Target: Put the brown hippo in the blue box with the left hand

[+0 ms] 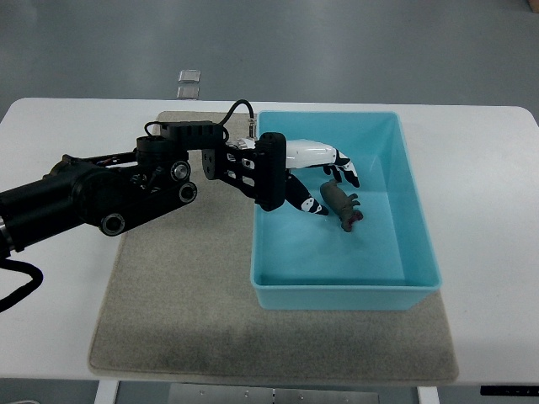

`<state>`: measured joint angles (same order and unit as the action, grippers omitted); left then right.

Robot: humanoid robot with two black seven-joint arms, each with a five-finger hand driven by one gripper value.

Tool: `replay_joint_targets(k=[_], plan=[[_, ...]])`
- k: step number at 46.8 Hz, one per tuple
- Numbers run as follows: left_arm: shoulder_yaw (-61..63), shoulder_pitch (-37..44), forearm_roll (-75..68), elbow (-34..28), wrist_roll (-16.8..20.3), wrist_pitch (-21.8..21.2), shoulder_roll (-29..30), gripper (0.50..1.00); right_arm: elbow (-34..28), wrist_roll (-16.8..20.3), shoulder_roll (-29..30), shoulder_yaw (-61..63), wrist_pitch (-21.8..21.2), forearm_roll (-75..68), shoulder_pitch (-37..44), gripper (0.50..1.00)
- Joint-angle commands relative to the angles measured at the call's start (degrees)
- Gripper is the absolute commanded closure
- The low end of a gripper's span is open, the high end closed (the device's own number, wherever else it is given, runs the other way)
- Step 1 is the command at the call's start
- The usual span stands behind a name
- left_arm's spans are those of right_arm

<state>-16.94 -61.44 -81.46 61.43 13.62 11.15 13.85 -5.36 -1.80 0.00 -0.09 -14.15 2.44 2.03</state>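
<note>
A white rectangular table top (76, 337) is being shown from above, its rounded corners lying at ten and two o'clock. A grey-beige felt mat (185, 311) is being spread across its middle. Smooth grey flooring (379, 46) is being seen at twelve o'clock, with two small pale square tiles (189, 82) resting on it.

No legible text, labels or numbers anywhere. The blue box (337, 290) carries no marking. The robot arm (101, 198) shows no readable print.
</note>
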Motion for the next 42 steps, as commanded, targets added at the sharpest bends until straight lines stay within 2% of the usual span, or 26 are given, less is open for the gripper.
replay_joint_targets(k=[1, 8, 23, 34, 42], plan=[[-0.5, 0.0, 0.0, -0.1, 0.0, 0.0, 0.1, 0.733, -0.1, 0.0, 0.0, 0.0, 0.0, 0.0, 0.0, 0.564], [-1.6, -0.1, 0.2, -1.1, 0.0, -0.1, 0.7, 0.733, 0.0, 0.0, 0.0, 0.0, 0.0, 0.0, 0.0, 0.564], [-9.5, -0.5, 0.8, -10.3, 0.1, 0.0, 2.7, 0.724, 0.0, 0.0, 0.0, 0.0, 0.0, 0.0, 0.0, 0.564], [-10.9, -0.5, 6.2, -12.2, 0.0, -0.2, 3.5, 0.716, 0.0, 0.0, 0.0, 0.0, 0.0, 0.0, 0.0, 0.564], [-10.9, -0.6, 9.4, -14.8, 0.1, -3.2, 3.6, 0.703, 0.0, 0.0, 0.0, 0.0, 0.0, 0.0, 0.0, 0.564]])
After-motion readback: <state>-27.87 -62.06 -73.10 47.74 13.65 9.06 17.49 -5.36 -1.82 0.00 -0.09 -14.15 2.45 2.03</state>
